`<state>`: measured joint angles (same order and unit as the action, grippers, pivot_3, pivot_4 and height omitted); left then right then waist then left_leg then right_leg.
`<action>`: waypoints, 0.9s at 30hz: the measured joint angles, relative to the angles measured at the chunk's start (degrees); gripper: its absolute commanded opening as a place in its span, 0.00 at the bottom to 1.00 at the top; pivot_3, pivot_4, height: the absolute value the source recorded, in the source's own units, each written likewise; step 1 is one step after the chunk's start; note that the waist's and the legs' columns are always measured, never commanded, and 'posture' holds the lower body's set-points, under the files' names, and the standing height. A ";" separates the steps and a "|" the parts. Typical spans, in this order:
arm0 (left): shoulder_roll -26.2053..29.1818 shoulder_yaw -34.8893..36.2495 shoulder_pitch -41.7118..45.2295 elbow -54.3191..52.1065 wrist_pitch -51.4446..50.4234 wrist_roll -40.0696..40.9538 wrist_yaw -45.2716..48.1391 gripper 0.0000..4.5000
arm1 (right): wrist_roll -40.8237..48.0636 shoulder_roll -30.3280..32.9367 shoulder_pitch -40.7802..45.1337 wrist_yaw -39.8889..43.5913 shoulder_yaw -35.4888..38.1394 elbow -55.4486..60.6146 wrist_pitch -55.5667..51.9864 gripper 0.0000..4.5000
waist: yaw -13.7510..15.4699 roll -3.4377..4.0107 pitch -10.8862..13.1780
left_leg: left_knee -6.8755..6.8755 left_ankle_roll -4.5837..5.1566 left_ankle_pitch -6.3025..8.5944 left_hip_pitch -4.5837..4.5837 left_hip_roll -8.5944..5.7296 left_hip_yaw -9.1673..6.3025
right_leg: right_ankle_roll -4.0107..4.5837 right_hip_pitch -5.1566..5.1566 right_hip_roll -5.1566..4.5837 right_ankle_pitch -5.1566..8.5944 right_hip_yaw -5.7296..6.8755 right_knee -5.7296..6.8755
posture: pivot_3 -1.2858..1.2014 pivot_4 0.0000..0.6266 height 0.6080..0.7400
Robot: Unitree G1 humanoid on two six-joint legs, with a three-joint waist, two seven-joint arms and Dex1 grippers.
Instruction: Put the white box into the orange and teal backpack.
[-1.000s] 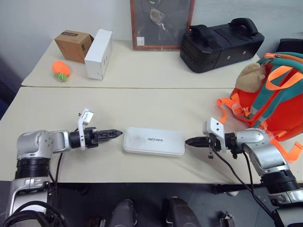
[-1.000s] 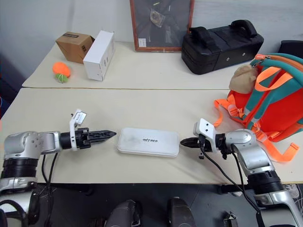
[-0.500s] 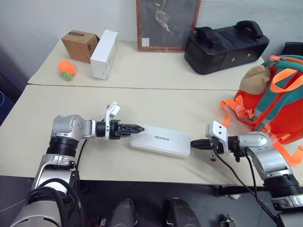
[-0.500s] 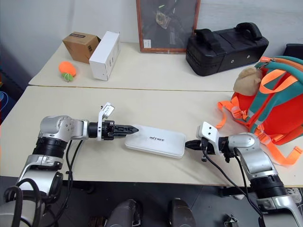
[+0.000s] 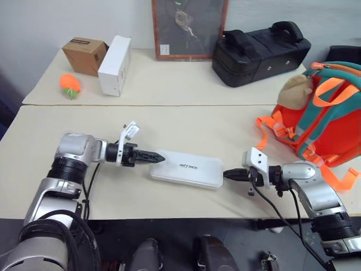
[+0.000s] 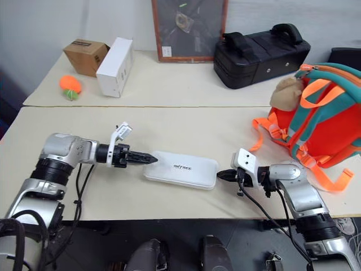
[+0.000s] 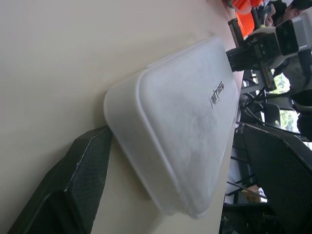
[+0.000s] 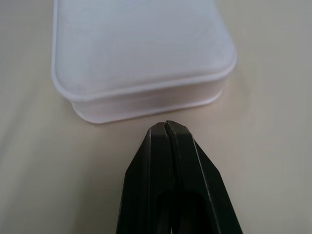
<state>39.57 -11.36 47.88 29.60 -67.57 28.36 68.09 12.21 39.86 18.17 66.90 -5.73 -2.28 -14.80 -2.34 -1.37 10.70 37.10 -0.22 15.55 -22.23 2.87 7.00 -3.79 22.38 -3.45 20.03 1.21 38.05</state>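
So there are two tables pushed together; on the far one [image 5: 169, 79], going left to right: one orange ball [image 5: 70, 85], one brown cardboard box [image 5: 84, 55] with a white label too small to read, one tall white carton [image 5: 114, 65], one framed picture [image 5: 189, 28] leaning on the wall, and one black case [image 5: 259, 52] with moulded handles, lid down.

On the near table [image 5: 113, 124] there's one white box [image 5: 186, 168], lying flat about in the middle between two grippers; dark lettering across its top looks like "UNITREE", though it's small.

The left gripper [image 5: 155, 159] sits at the box's left end; in the head views its fingers look pressed to a point, while the left wrist view shows both dark fingers spread wide apart, one on each side of the box's end, so it stands open. The right gripper [image 5: 228, 175] points at the box's right end, fingers [image 8: 168, 161] pressed together, just short of it and pinching nothing.

Far right: one orange and teal backpack [image 5: 321, 113], standing upright, well apart from the box, with one tan plush toy [image 5: 296, 90] on its front; can't tell what's inside.
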 measured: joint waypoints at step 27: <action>-12.81 -3.18 5.42 3.33 0.12 -4.56 0.28 0.99 | -0.31 -0.76 0.90 -1.32 -0.22 -0.45 -0.30 0.00 | 2.45 0.03 -0.02 | 0.32 0.40 0.18 -0.04 -0.23 -0.09 | -0.15 -0.27 -0.25 -0.08 0.05 -0.16 | 0.52 0.24 1.00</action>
<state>26.77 -14.55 53.31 32.93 -67.45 23.80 68.37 11.90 39.09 19.07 65.58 -5.95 -2.73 -15.10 0.12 -1.34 10.69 37.42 0.19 15.73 -22.27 2.64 6.92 -3.95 22.11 -3.70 19.95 1.26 37.89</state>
